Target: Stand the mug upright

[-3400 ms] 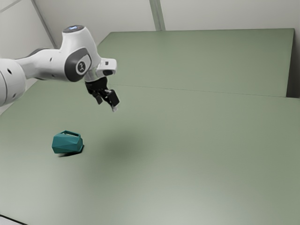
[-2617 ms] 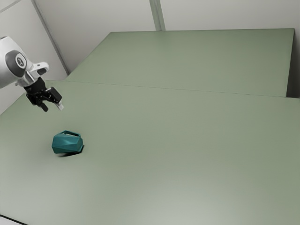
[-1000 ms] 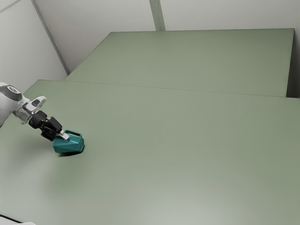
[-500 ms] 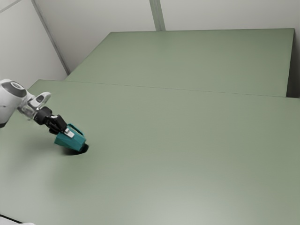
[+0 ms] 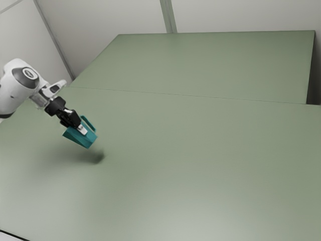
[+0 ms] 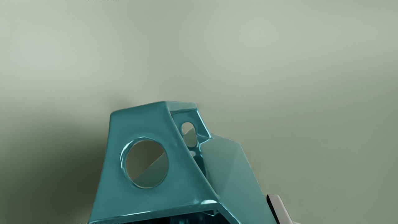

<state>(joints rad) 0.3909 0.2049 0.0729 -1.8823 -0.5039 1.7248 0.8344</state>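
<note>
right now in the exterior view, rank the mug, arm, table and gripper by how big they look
1. Green table
2. White arm
3. Teal mug and black gripper: too alike to rank

Mug (image 5: 76,138): teal, darker inside; pale glints along edges, lighter grey-green facets in wrist view. Gripper (image 5: 80,129): black, visible fingertip (image 5: 83,130) pale grey. Arm (image 5: 14,95): white, dark grey patches. Table (image 5: 200,155): sage green, paler towards the near side, thin darker line across the far part. Shadow (image 5: 97,158): dark grey-green. Far wall (image 5: 241,15): pale grey, one grey-green stripe (image 5: 169,15)
</note>
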